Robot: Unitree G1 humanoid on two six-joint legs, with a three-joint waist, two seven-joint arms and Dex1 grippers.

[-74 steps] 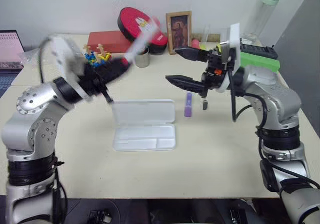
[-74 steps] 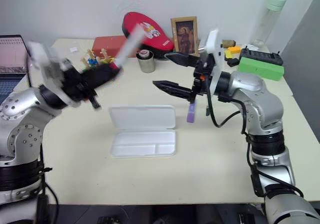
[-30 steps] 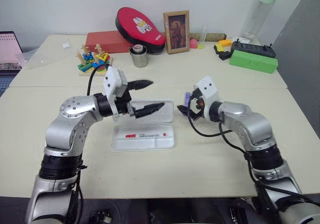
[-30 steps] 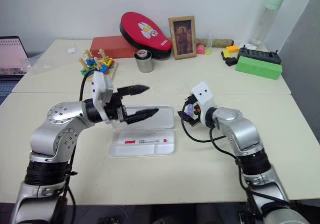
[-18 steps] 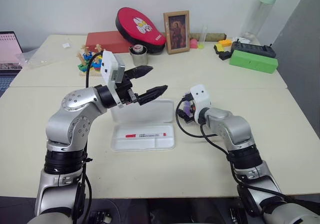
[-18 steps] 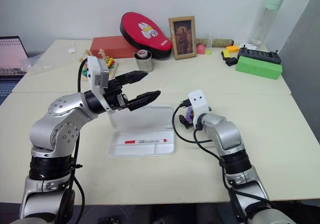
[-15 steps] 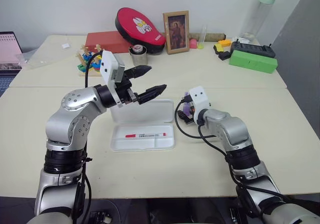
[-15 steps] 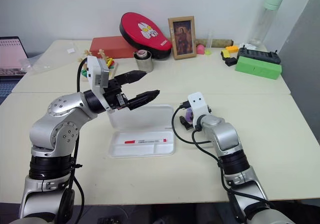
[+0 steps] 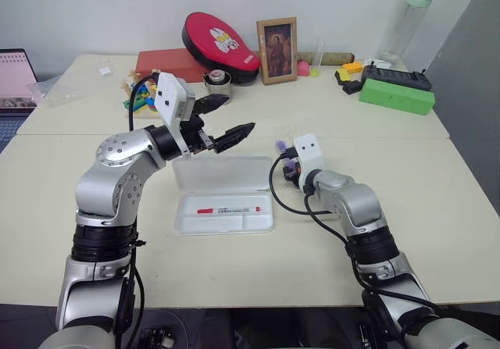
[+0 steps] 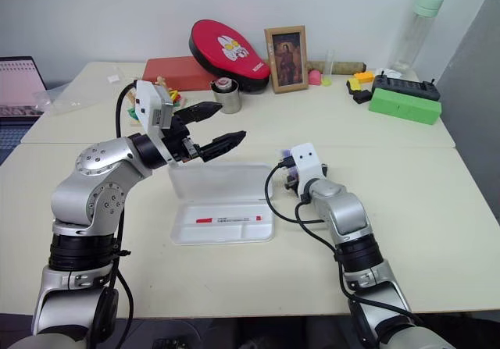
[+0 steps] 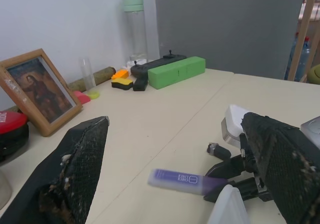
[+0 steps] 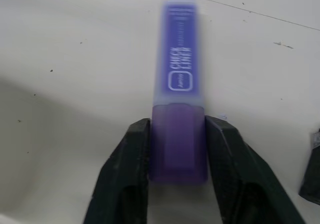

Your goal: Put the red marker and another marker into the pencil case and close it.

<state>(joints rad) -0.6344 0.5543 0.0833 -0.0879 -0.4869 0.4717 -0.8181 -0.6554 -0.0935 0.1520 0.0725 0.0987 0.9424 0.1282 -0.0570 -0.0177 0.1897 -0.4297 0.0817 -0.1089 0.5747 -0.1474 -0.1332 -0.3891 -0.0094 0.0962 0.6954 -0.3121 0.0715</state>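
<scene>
A: Item one, the purple marker (image 12: 179,108). Where is it, and how does it lie?

B: In my right tool (image 12: 177,149), just off the right end of the pencil case (image 9: 224,194). The two black fingers (image 12: 131,159) are clamped on its darker cap end; the paler printed barrel runs straight out away from the wrist, long axis in line with the fingers, its far end a little off the table (image 9: 234,271).

A: Item two, the red marker (image 9: 227,208).

B: Lying flat in the case's tray, lengthwise along the long compartment, red cap toward my left side. The lid stands open behind the tray.

A: Your left tool (image 9: 223,122)?

B: Spread wide, empty, held in the air above the raised lid and pointing toward my right arm.

A: Surface and room?

B: Pale beige table, white wall behind. Along the back: red oval pouch (image 9: 220,41), framed picture (image 9: 276,39), metal cup (image 9: 216,80), green block (image 9: 395,95), tall clear bottle (image 9: 411,19).
</scene>
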